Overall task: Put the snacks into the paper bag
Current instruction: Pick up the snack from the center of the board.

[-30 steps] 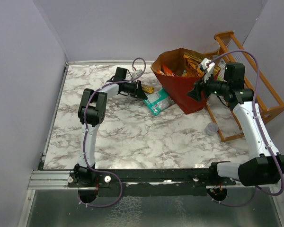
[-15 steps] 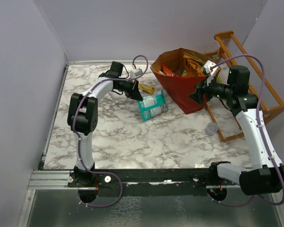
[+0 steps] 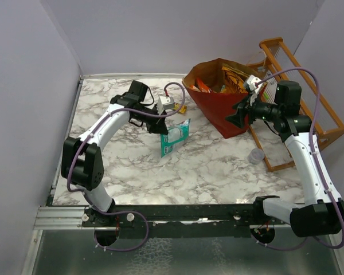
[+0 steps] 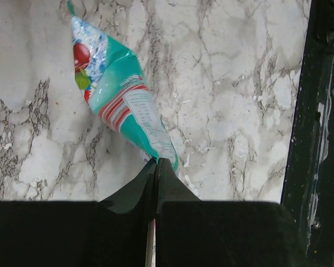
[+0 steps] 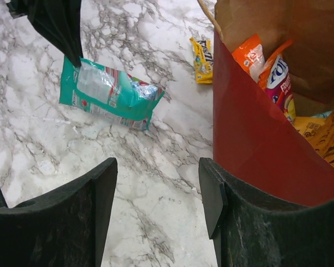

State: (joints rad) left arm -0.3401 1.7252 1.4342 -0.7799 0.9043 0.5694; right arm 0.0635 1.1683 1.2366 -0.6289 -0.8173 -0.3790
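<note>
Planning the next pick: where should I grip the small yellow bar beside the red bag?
Take the yellow bar across its narrow middle, coming straight down from above. It lies flat on the marble, apart from the paper bag, so a side approach probably finds nothing to pinch.

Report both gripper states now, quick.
Left gripper: closed, jaws pinching a corner of the teal pouch.
Right gripper: open, holding nothing, beside the paper bag.
</note>
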